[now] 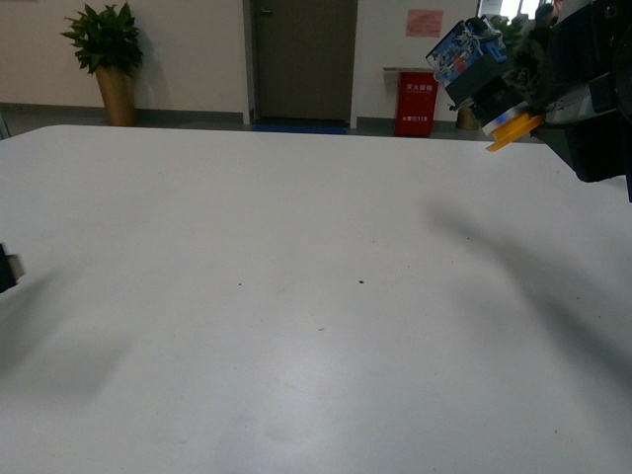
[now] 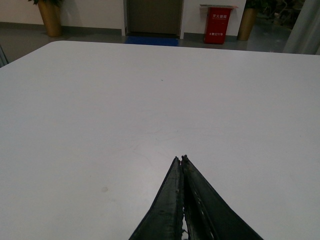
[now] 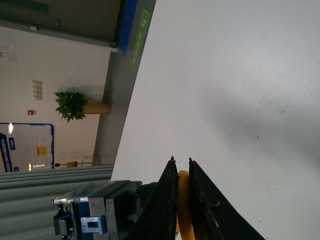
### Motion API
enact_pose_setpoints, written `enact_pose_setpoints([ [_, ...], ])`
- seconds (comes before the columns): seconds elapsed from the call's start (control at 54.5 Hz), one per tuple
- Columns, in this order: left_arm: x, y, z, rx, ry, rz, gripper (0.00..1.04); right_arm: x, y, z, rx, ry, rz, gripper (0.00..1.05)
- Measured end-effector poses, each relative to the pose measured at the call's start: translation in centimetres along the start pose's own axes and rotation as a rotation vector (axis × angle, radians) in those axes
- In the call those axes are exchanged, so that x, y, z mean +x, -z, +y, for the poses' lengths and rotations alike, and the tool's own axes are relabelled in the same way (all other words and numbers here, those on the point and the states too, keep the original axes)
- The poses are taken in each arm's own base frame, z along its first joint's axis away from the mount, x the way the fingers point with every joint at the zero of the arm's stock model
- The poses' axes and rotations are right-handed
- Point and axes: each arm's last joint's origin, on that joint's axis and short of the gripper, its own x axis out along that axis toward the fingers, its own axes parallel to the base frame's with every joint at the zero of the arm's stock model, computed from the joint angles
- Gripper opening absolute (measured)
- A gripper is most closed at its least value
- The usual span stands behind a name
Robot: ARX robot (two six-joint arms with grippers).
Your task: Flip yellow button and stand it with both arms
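Observation:
The yellow button [image 1: 489, 84] hangs high above the white table [image 1: 296, 296] at the far right, tilted, its blue terminal block up and left and its yellow cap [image 1: 513, 128] down and right. My right gripper [image 1: 533, 117] is shut on the cap's edge. In the right wrist view the gripper [image 3: 180, 161] pinches the yellow cap [image 3: 182, 200], with the black body and blue block [image 3: 90, 220] to one side. My left gripper [image 2: 181, 159] is shut and empty, low over the table; only a dark bit of it [image 1: 6, 267] shows at the front view's left edge.
The table's far edge [image 1: 247, 126] faces a wall with a dark door [image 1: 303, 59]. A potted plant [image 1: 107, 59] stands at the back left and a red box [image 1: 417, 102] at the back right. Small dark specks [image 1: 361, 281] lie mid-table.

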Motion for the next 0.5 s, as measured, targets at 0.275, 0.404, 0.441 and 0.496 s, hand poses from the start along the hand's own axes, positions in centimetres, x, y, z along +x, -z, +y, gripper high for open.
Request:
enact_pose_setpoints([
  [0.275, -3.6, 1.4, 1.8, 0.009, 0.002, 0.001, 0.04, -0.3, 0.0, -0.2, -0.001, 0.001, -0.001, 0.04],
  [0.404, -4.6, 1.8, 2.2, 0.011, 0.002, 0.016, 0.04, -0.3, -0.1, -0.2, -0.001, 0.0, -0.001, 0.04],
  [0.441, -5.0, 1.7, 2.4, 0.01, 0.001, 0.012, 0.04, -0.3, -0.1, -0.2, -0.001, 0.001, -0.001, 0.04],
  [0.496, -5.4, 1.5, 2.5, 0.009, 0.002, 0.006, 0.04, -0.4, -0.1, -0.2, 0.0, -0.001, -0.001, 0.04],
])
